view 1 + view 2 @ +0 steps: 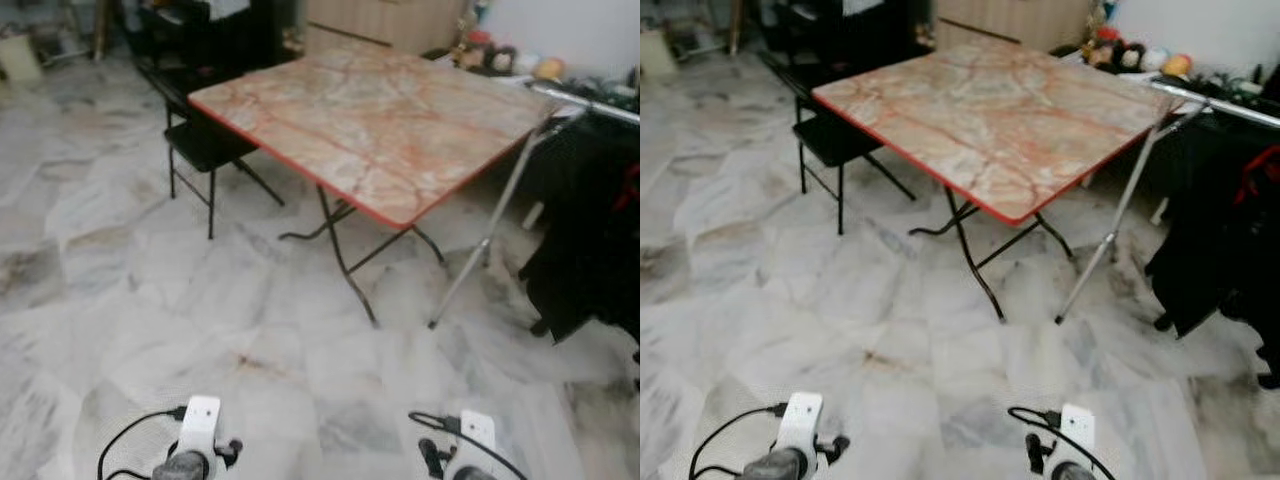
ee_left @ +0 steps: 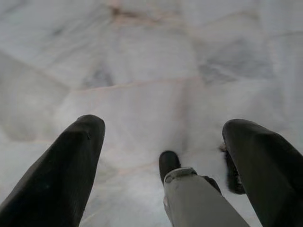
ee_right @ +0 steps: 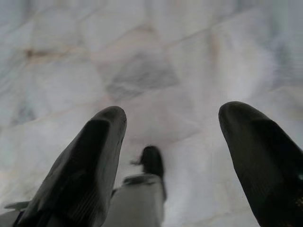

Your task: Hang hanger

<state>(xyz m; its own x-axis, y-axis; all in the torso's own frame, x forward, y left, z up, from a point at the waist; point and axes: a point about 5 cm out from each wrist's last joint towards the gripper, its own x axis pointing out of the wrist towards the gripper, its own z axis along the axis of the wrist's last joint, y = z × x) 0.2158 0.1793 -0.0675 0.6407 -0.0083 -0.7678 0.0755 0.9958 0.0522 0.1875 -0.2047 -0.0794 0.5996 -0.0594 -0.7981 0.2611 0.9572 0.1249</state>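
A silver clothes rack [image 1: 585, 103] stands at the right, with a slanted leg [image 1: 480, 250] reaching down to the floor. Dark garments [image 1: 590, 230] hang from its rail, with a bit of red [image 1: 628, 190] among them. Both of my arms hang low at the bottom of the eye views, left arm [image 1: 195, 440] and right arm [image 1: 470, 445]. My left gripper [image 2: 163, 125] is open over the marble floor and holds nothing. My right gripper [image 3: 173, 111] is also open and empty above the floor.
A folding table [image 1: 380, 120] with a pink marbled top and red edge stands ahead. A black chair [image 1: 205, 145] is at its left. Small items [image 1: 500, 58] crowd a surface behind. Pale marble floor [image 1: 150, 300] lies between me and the table. My own leg [image 2: 199, 203] hangs below the left gripper.
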